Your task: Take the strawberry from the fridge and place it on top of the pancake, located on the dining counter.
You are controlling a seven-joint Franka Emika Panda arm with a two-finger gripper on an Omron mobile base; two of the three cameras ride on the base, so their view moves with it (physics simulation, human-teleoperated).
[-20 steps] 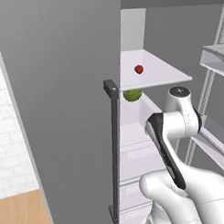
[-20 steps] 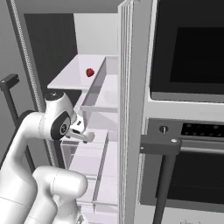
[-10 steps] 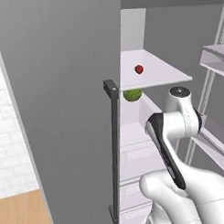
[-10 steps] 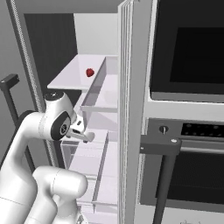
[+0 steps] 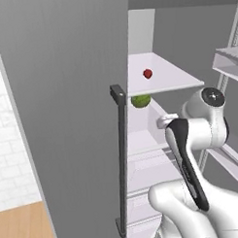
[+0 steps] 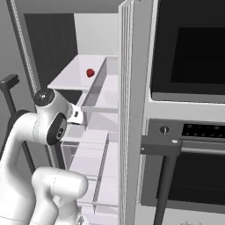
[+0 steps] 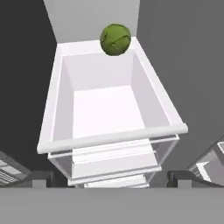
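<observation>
While the fridge (image 5: 67, 118) stands open, the strawberry (image 5: 147, 74) lies alone on a white upper shelf (image 5: 178, 80), well back from the front edge. Just under that shelf, a round green fruit (image 7: 115, 39) sits at the far rim of a white bin (image 7: 109, 109), which holds nothing else. The gripper (image 7: 109, 181) hangs above the bin's near edge with its fingers spread wide apart and holding nothing. The shelf lies between the gripper and the strawberry above. The door's dark bar handle (image 5: 121, 159) stands to the arm's left, an oven (image 6: 189, 110) to its right.
</observation>
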